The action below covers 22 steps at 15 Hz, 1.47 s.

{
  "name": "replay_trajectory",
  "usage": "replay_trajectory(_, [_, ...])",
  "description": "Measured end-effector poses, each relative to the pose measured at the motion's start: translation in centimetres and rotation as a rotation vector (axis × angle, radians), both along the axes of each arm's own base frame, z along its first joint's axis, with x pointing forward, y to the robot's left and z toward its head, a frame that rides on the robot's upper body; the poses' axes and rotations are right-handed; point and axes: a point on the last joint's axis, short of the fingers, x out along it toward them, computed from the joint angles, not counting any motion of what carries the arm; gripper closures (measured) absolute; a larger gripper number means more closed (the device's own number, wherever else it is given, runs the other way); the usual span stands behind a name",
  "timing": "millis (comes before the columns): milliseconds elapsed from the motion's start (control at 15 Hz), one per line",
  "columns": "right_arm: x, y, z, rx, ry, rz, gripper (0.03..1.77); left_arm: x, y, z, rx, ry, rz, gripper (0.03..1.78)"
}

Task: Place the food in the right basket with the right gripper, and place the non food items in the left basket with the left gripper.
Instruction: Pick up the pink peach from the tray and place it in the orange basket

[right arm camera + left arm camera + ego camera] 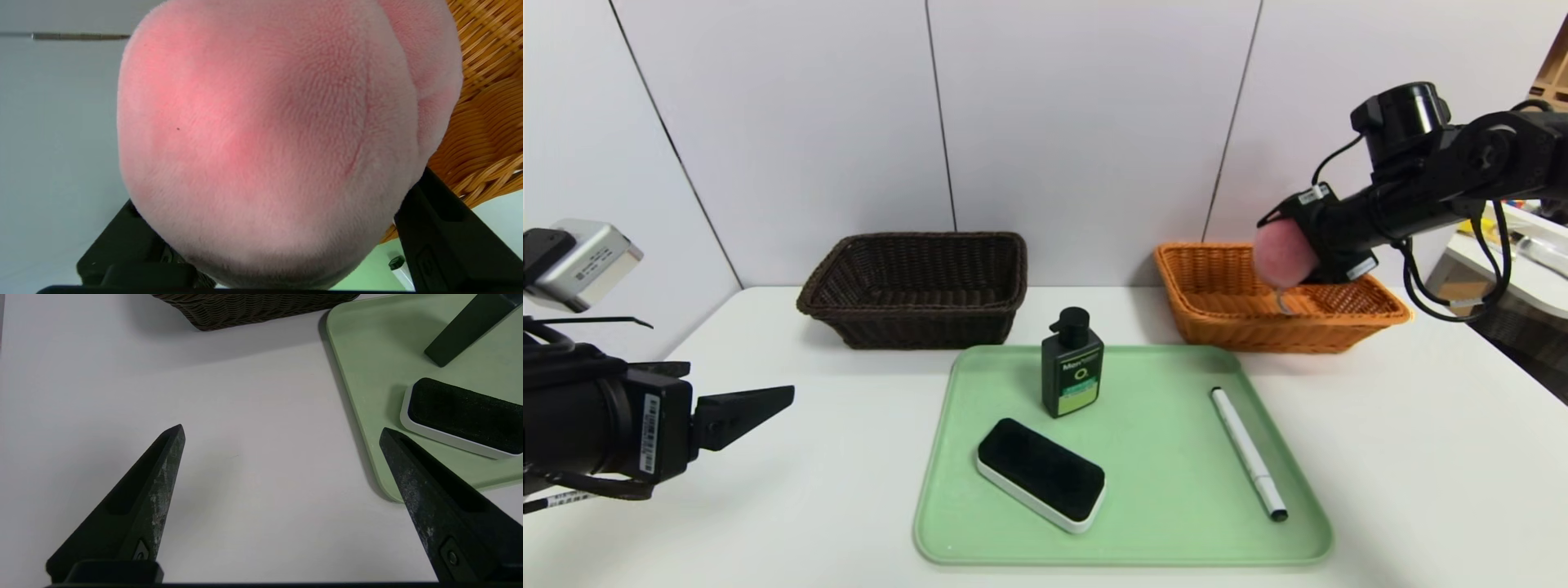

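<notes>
Jaws of the right gripper flank the peach over the orange basket; whether they grip, I cannot tell. Soft, light plush, best squeezed across its middle. Left gripper, at eight o'clock from the tray, gapes empty.

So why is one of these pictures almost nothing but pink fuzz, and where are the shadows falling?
In the right wrist view the plush peach sits so close to the lens that it fills the frame, its fuzz soft at the lower edge. In the left wrist view the dark brown basket casts a soft grey shadow on the table. In the head view the lighting is even, the pump bottle crisp.
</notes>
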Motion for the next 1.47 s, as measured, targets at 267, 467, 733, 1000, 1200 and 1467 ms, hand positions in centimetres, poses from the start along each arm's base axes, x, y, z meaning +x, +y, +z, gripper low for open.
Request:
replay_trajectory(267, [0.14, -0.65, -0.20, 0.002, 0.006, -0.015, 0.26, 0.09, -0.03, -0.04, 0.002, 0.003, 0.001, 0.12])
replay_trajectory(467, [0.25, -0.87, -0.38, 0.001, 0.010, -0.021, 0.20, 0.12, -0.04, -0.10, 0.003, 0.006, 0.001, 0.12])
replay_trajectory(733, [0.19, -0.78, -0.24, 0.004, 0.006, -0.017, 0.15, 0.08, -0.03, -0.16, 0.003, 0.007, 0.001, 0.12])
replay_trajectory(1000, [0.21, -0.82, -0.62, 0.004, 0.022, -0.020, 0.13, 0.09, -0.03, -0.16, 0.003, 0.006, 0.001, 0.12])
replay_trajectory(1200, [0.16, -0.68, -0.68, -0.001, 0.021, -0.012, 0.12, 0.11, -0.04, -0.03, 0.001, 0.001, 0.001, 0.12])
replay_trajectory(1467, [-0.19, -0.44, -0.01, 0.001, 0.004, -0.007, 0.11, 0.04, -0.01, 0.03, -0.001, -0.003, 0.003, 0.12])
